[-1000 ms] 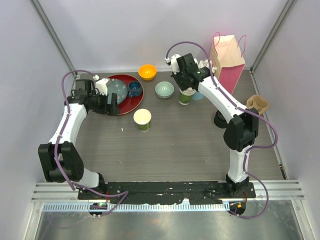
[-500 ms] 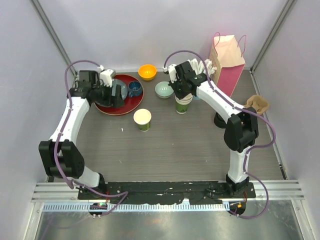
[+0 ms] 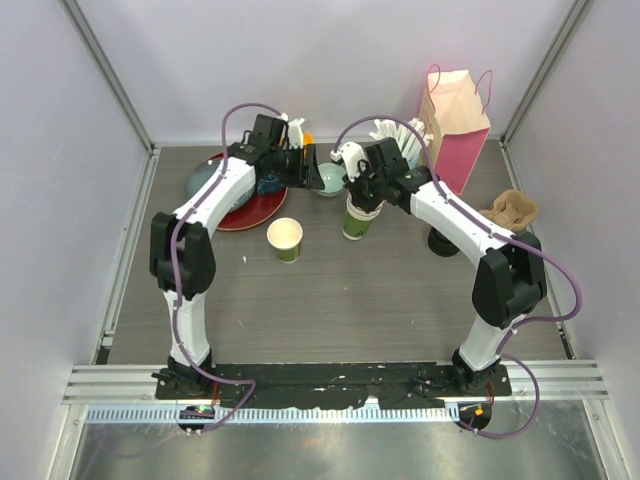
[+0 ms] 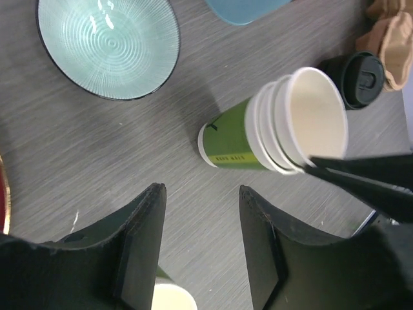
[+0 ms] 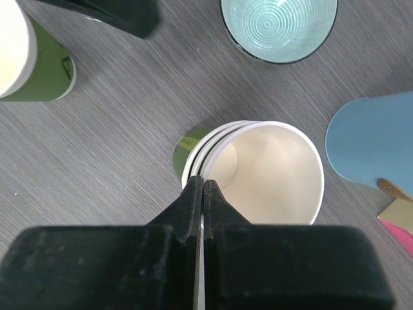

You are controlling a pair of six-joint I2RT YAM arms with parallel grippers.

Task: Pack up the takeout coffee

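Observation:
A nested stack of green paper cups with cream insides stands tilted at mid-table. My right gripper is shut on its rim, the fingers pinching the rim of the stack. A single open green cup stands to the left of the stack. My left gripper is open and empty, hovering behind the cups; in its wrist view the stack lies just ahead and the single cup is below. A black lid sits beside the brown cardboard carrier.
A teal bowl sits just behind the stack. A red plate with a dark blue mug is at the back left. A light-blue cup of white sticks and a pink paper bag stand at the back right.
My left arm has swung from over the red plate to the right, to the middle. My right gripper has drawn the cup stack forward and to the left.

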